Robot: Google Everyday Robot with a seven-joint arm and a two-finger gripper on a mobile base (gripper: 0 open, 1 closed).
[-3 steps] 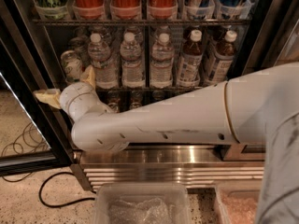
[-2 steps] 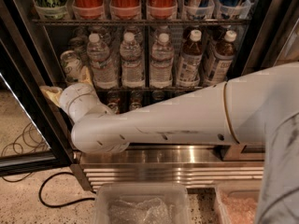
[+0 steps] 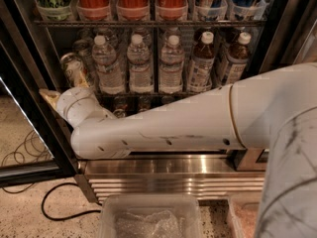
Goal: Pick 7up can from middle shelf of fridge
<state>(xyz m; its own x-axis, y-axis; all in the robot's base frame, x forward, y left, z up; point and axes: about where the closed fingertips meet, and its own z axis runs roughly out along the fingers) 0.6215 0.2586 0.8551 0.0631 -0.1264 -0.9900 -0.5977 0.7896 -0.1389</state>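
Gripper (image 3: 55, 94): left of frame, mostly hidden behind arm (image 3: 163, 128); can't tell grasp
7up can (image 3: 74, 69): tilted just above, base hidden

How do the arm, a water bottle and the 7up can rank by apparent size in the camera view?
1. Arm, though it is nearest the camera.
2. Water bottle.
3. 7up can, tilted left of the bottles, right by the gripper.
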